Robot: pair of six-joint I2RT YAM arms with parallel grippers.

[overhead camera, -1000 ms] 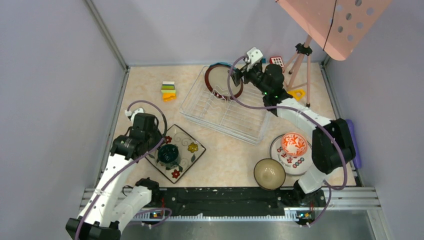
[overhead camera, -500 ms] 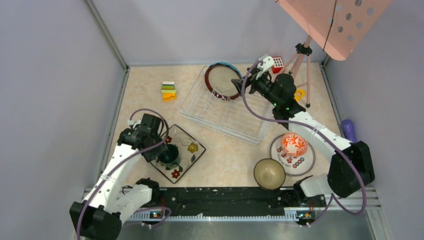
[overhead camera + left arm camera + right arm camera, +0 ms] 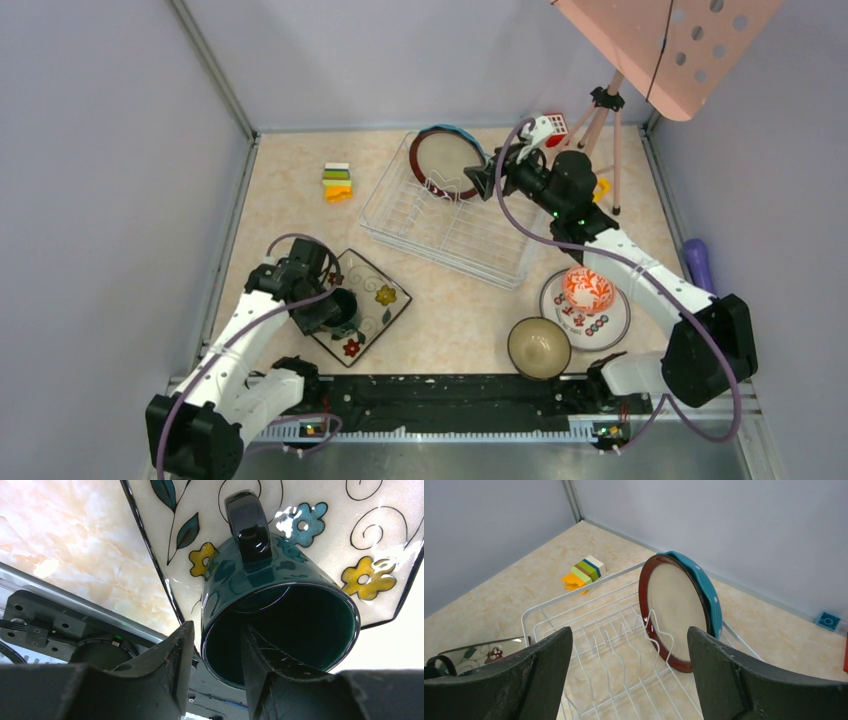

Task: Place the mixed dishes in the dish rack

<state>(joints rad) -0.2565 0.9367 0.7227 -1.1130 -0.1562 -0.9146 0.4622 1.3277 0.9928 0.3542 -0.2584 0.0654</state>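
Observation:
The teal mug stands on the square floral plate at the front left. My left gripper is open and straddles the mug's rim: one finger inside the mug, one outside, over the floral plate. The brown-rimmed cream plate and the blue polka-dot plate stand upright at the far end of the dish rack. My right gripper is open and empty above the rack, facing both plates. The red-white bowl sits on the white red-marked plate; the tan bowl is beside it.
Stacked toy blocks lie left of the rack. A pink perforated stand on a tripod rises at the back right, with a red cube and a yellow toy near it. A purple cylinder lies by the right wall.
My left gripper has come down and forward onto the mug's rim. My right gripper has moved toward the front, still near the brown-rimmed plate, which stays upright in the rack.

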